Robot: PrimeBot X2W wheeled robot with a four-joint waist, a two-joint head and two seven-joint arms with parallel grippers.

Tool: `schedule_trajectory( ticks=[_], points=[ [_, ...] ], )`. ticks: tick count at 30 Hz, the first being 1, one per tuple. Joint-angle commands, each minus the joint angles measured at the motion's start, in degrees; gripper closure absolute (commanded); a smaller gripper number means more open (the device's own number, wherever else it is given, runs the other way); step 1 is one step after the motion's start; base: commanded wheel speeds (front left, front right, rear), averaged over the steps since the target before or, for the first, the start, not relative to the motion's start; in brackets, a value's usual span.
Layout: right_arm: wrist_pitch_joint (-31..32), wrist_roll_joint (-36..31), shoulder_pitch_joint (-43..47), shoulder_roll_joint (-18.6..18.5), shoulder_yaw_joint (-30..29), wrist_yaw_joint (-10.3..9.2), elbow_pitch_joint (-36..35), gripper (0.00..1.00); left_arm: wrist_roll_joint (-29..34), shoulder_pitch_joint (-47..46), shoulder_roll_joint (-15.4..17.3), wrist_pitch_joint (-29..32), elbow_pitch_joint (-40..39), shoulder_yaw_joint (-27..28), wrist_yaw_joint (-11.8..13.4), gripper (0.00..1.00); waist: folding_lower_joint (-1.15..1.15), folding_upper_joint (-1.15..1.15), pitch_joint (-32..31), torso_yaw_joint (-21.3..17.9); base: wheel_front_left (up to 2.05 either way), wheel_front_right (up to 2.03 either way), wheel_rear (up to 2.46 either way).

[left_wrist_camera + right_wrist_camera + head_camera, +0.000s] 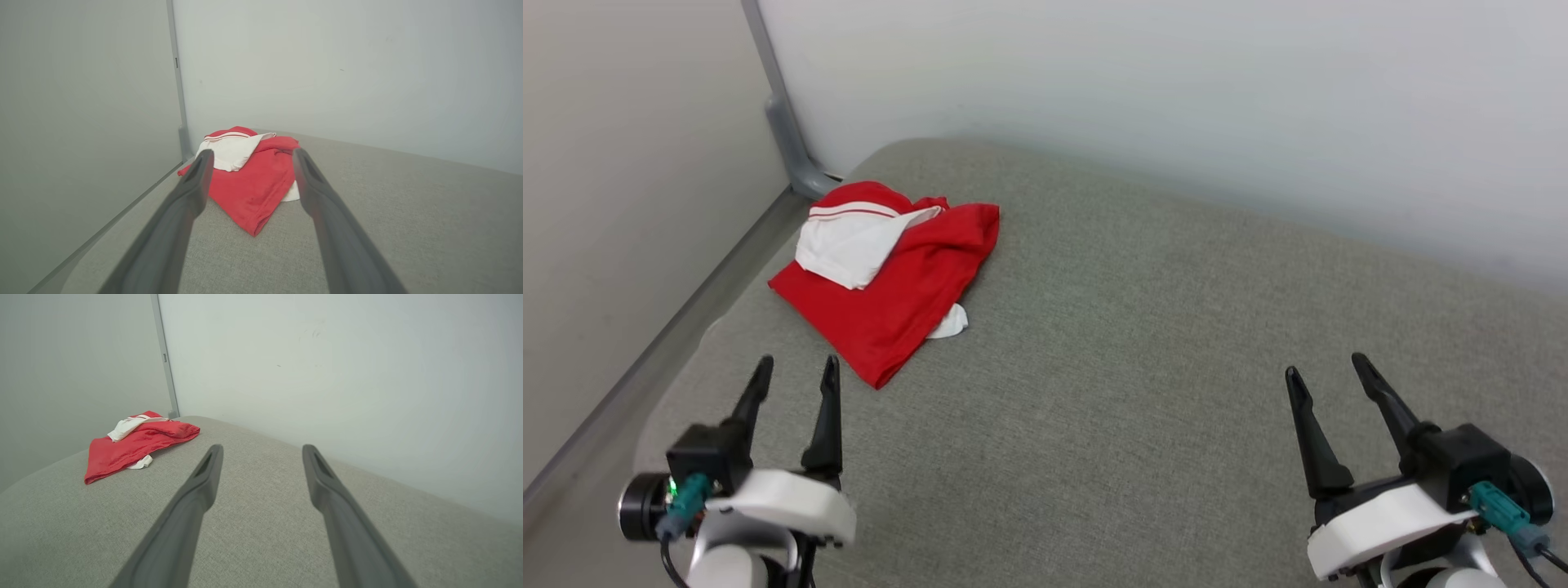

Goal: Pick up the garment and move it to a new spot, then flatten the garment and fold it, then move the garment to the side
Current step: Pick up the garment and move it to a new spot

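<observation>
Both claws are held level well above the grey cushion [1143, 392], empty, the left claw [798, 363] and the right claw [1324, 366] each with its fingers spread wide. Just past the left one lies the red shirt [898, 302], bunched in layers near the cushion's far left corner, close to the wall post [788, 131]. Its long axis runs away from the robot and leans a little right; a pointed red corner aims back at the left claw. One white sleeve [845, 241] is draped on top at the far end.

A pinch here may well catch only the top layer or that sleeve, so the bundle would drag lopsided. Being so near the left edge, it could also slide off toward the wall.
</observation>
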Motion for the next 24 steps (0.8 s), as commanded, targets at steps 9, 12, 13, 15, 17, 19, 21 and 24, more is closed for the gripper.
schedule_trajectory(
  ticks=[9,12,13,15,17,19,21,24],
  points=[
    [2.9,-3.8,-4.5,0.1,-0.9,-0.03,-4.8,0.0,-6.2,-16.1,3.8,5.4,5.8,-0.7,-0.2,0.0,0.0,0.0,8.6,-3.8,0.0,0.0,0.0],
    [3.3,-4.6,-5.8,-0.3,-1.1,-0.03,-5.9,0.0,-8.5,-21.8,5.8,9.6,6.9,-0.8,-0.2,0.0,0.0,0.0,11.4,-5.3,0.0,0.0,0.0],
    [3.4,-4.6,-6.3,-0.3,-1.2,-0.02,-6.2,0.0,-9.5,-23.8,6.6,11.1,7.2,-0.9,-0.2,0.0,0.0,0.0,12.4,-5.9,0.0,0.0,0.0],
    [3.5,-5.0,-7.1,-0.5,-1.5,-0.02,-6.9,0.0,-11.3,-27.8,8.3,14.5,8.1,-0.9,-0.2,0.0,0.0,0.0,14.1,-6.8,0.0,0.0,0.0],
    [3.8,-5.1,-8.0,-0.7,-1.3,-0.02,-7.5,0.0,-13.0,-31.5,10.5,18.2,9.1,-0.8,-0.2,0.0,0.0,0.0,16.0,-7.9,0.0,0.0,0.0],
    [3.7,-5.0,-9.0,-1.0,-1.2,-0.02,-8.0,0.0,-14.7,-34.8,12.3,22.6,10.7,-1.1,-0.2,0.0,0.0,0.0,17.7,-8.8,0.0,0.0,0.0],
    [3.7,-4.9,-9.9,-1.2,-1.1,-0.02,-8.4,0.0,-16.3,-38.2,14.1,27.4,12.9,-1.3,-0.2,0.0,0.0,0.0,19.4,-9.7,0.0,0.0,0.0],
    [3.6,-4.8,-11.2,-1.3,-0.7,-0.02,-9.0,0.0,-18.6,-42.0,16.8,34.6,15.8,-1.0,-0.2,0.0,0.0,0.0,21.9,-11.1,0.0,0.0,0.0]
  ],
)
